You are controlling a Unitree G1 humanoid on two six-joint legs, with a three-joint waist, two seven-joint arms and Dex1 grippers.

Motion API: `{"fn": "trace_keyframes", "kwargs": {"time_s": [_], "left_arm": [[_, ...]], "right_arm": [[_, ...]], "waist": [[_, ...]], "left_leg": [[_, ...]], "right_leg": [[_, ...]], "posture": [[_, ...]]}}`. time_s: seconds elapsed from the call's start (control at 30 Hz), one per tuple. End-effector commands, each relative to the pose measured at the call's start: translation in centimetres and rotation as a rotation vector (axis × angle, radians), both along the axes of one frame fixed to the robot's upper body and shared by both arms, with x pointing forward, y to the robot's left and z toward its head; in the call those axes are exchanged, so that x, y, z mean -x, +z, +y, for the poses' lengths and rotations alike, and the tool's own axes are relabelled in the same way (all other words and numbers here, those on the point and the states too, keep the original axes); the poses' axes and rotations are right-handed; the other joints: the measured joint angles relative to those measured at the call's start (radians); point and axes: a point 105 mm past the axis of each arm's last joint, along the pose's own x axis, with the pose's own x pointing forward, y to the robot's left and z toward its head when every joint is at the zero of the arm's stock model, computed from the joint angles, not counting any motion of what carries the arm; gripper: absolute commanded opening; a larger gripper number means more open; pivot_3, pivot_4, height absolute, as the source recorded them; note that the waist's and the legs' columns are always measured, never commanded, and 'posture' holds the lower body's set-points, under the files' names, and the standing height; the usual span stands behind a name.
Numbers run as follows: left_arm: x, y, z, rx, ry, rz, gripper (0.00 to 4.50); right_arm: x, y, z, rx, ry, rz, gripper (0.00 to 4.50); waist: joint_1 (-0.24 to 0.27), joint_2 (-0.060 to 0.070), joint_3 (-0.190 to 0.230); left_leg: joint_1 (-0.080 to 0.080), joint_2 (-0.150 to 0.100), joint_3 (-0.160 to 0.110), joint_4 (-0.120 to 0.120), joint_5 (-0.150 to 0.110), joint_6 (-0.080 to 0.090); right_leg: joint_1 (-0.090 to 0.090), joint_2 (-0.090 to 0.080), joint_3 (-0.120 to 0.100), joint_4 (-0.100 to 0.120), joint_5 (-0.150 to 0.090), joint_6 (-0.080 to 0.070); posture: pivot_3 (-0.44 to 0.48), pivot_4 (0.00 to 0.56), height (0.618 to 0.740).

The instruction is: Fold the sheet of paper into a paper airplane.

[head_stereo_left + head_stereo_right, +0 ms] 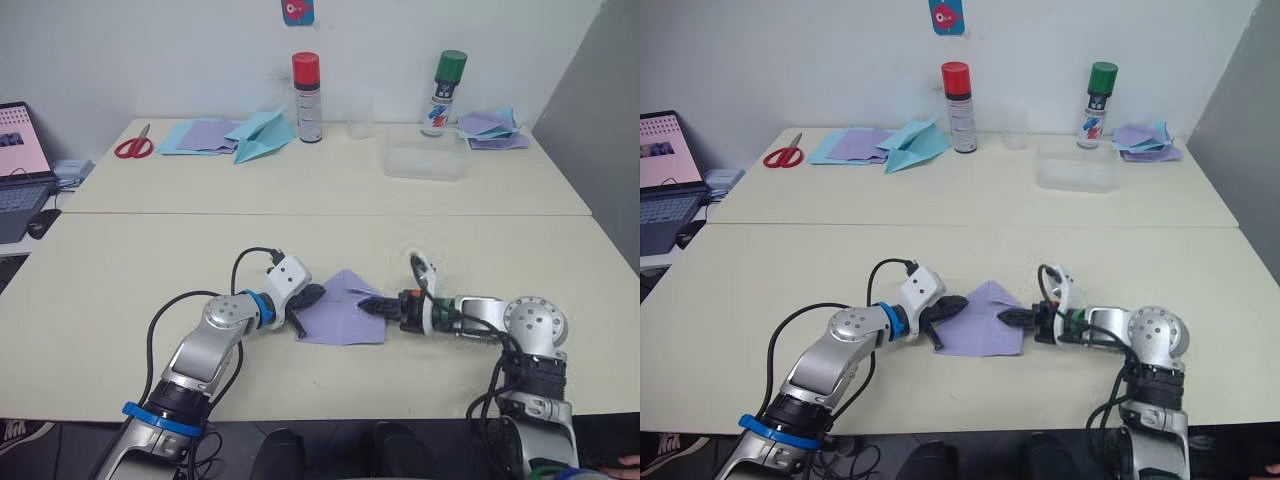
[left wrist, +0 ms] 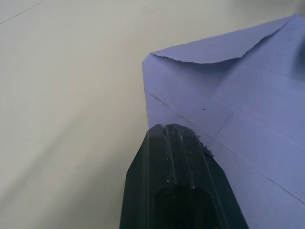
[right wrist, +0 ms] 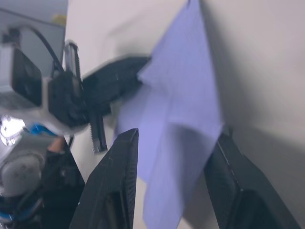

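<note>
Right wrist view shows the right gripper (image 3: 171, 186) with jaws wide around the sheet of paper (image 3: 176, 119), likely to fold it, while the left gripper (image 2: 178, 143), jaws closed, pins its opposite edge to the bench (image 1: 150, 270).

Both arms reach inward low over the near desk (image 1: 120, 290), forearms roughly level, tools facing each other. Left tool (image 1: 312, 296): elbow bent at the near left, wrist turned inward, fingers pressed together with no gap, tips resting on the left edge of the sheet of paper (image 1: 345, 312). Right tool (image 1: 372, 304): forearm extends leftward from the near right, fingers (image 3: 114, 191) spread apart, straddling the sheet's right edge.
</note>
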Motion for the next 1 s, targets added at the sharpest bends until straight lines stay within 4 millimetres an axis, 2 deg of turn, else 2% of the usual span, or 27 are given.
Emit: {"fn": "trace_keyframes", "kwargs": {"time_s": [0.03,0.2,0.4,0.63,0.73,0.8,0.93,1.0], "left_arm": [[0.7,-3.3,1.3,-0.069,0.048,0.115,0.0],[0.6,-3.3,1.4,-0.069,0.051,0.113,0.0],[0.3,-3.2,1.7,-0.077,0.061,0.113,0.0],[0.4,-3.3,2.1,-0.084,0.063,0.114,0.0],[0.5,-3.3,2.0,-0.083,0.063,0.115,0.0],[0.6,-3.3,2.0,-0.082,0.063,0.115,0.0],[0.6,-3.4,2.0,-0.08,0.066,0.116,0.0],[0.6,-3.3,2.0,-0.08,0.066,0.116,0.0]], "right_arm": [[-0.8,2.2,-0.7,-0.067,-0.013,-0.045,1.99],[-1.2,3.0,-0.3,-0.137,-0.019,-0.036,1.99],[-0.3,2.3,1.2,-0.14,0.007,-0.005,1.99],[-0.7,2.5,-1.3,-0.037,-0.011,-0.033,1.99],[-0.2,2.1,-2.4,0.007,0.006,-0.025,1.99],[0.9,1.4,-2.8,0.023,0.032,-0.002,1.99],[2.3,-0.5,-2.5,0.017,0.036,0.067,1.99],[2.4,-0.8,-1.5,-0.003,0.027,0.077,1.99]], "waist": [[0.0,0.0,0.0],[0.0,0.0,0.0],[0.0,0.001,0.001],[-0.003,0.001,0.001],[-0.004,0.002,0.001],[-0.003,0.001,0.001],[-0.004,0.002,0.001],[-0.01,0.002,0.001]], "left_leg": [[0.0,0.0,0.0,0.0,0.0,0.0],[0.0,0.0,0.0,0.0,0.0,0.0],[0.0,0.0,0.0,-0.001,0.0,0.0],[-0.001,0.001,0.0,0.0,0.0,0.0],[0.0,0.0,0.0,-0.001,0.0,0.0],[0.0,0.0,0.0,-0.001,0.0,0.0],[0.0,0.001,0.0,-0.003,0.0,0.0],[0.0,0.001,-0.001,-0.003,0.0,0.0]], "right_leg": [[0.0,0.0,0.0,0.0,0.0,0.0],[0.0,0.0,-0.001,0.0,0.0,0.0],[0.0,0.0,-0.002,0.0,0.0,0.0],[0.0,0.0,0.001,-0.001,0.0,0.0],[0.0,0.0,0.001,-0.001,0.0,0.0],[0.0,0.0,0.0,-0.001,0.0,0.0],[0.0,0.0,-0.001,-0.002,-0.001,-0.001],[0.0,0.0,0.0,-0.001,-0.001,-0.001]], "posture": [[0.0,0.15,0.74],[0.0,0.15,0.74],[0.0,0.15,0.74],[0.0,0.15,0.74],[0.0,0.15,0.74],[0.0,0.15,0.74],[0.0,0.15,0.74],[0.0,0.15,0.74]]}}
